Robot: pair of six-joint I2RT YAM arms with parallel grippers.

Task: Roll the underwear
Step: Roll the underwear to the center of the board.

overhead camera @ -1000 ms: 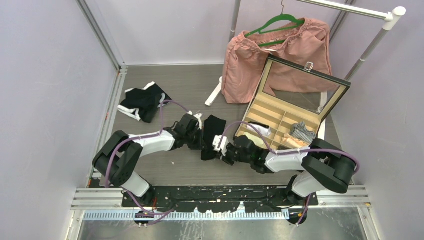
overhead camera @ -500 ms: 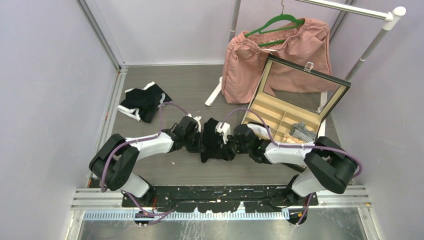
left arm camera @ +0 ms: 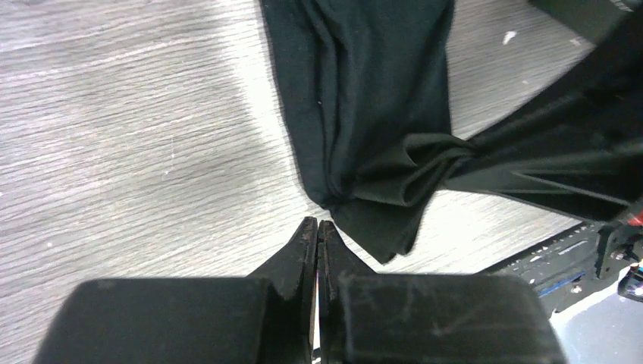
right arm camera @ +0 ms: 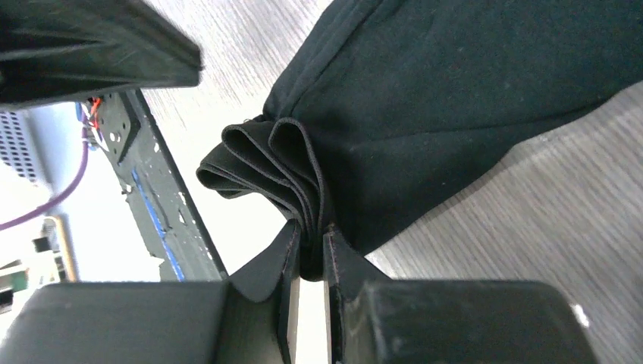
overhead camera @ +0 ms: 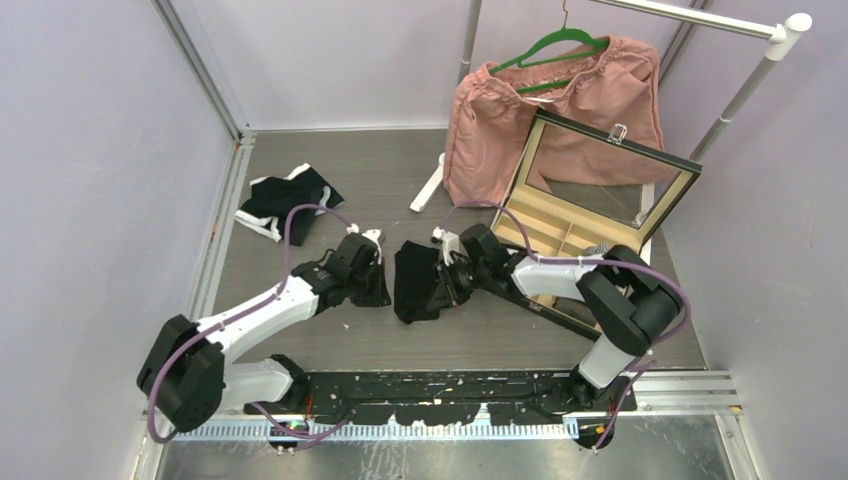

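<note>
The left wrist view shows what the overhead one cannot. The left gripper (left arm camera: 317, 227) has its two fingers pressed flat together with nothing between them. The near corner of the black underwear (left arm camera: 364, 98) lies just ahead of the tips and slightly to their right, too close to tell whether they touch. The right wrist view settles the other side: the right gripper (right arm camera: 307, 241) pinches a bunched sheaf of the cloth's hem. Several folds fan out to the left of its fingers, and the rest of the garment spreads away ahead and to the right.

From above those folds are only a dark lump. That view gives the layout instead: the underwear lies as a narrow folded strip between the two grippers, the left one just beside its left edge and the right one at its right edge.

Well apart from the left gripper, toward the back left, sits a heap of other underwear (overhead camera: 287, 205), black with white trim. Behind the right arm stands an open box (overhead camera: 545, 225) with beige compartments, its lid raised. Past it a pink garment (overhead camera: 500, 130) hangs on a green hanger (overhead camera: 530, 49) from a white rack (overhead camera: 745, 95). The table (overhead camera: 330, 170) is grey wood-grain, enclosed by lilac walls (overhead camera: 100, 150).
</note>
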